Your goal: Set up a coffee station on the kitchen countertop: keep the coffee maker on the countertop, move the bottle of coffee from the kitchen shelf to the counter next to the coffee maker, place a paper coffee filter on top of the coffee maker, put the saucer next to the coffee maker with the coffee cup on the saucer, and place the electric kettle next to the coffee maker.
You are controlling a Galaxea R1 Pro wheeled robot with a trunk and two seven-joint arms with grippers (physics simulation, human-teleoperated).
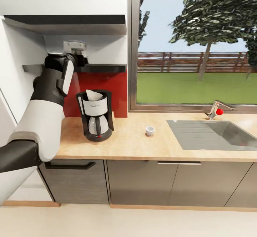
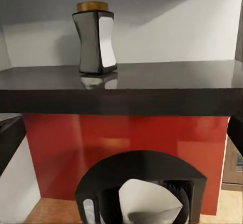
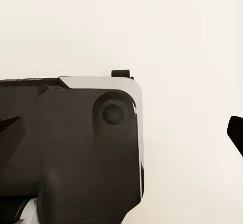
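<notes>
The bottle of coffee (image 2: 94,37), silver and white with a brown lid, stands upright on the dark lower shelf (image 2: 152,82). My left gripper (image 2: 121,133) is open just in front of the shelf edge and below the bottle, touching nothing. In the head view the left gripper (image 1: 80,53) is raised to the shelf, partly covering the bottle (image 1: 73,46). The black coffee maker (image 1: 95,116) stands on the countertop under the shelf with a white paper filter (image 1: 93,94) in its top. A small white coffee cup (image 1: 150,130) sits on the counter to its right. My right gripper (image 3: 121,133) hangs open over pale floor.
A steel sink (image 1: 214,133) with a red-knobbed faucet (image 1: 217,110) takes up the counter's right part. A second shelf (image 1: 71,23) runs above the lower one. A red backsplash (image 1: 107,87) and a window frame stand behind the coffee maker. A dark robot part (image 3: 76,148) lies under the right wrist.
</notes>
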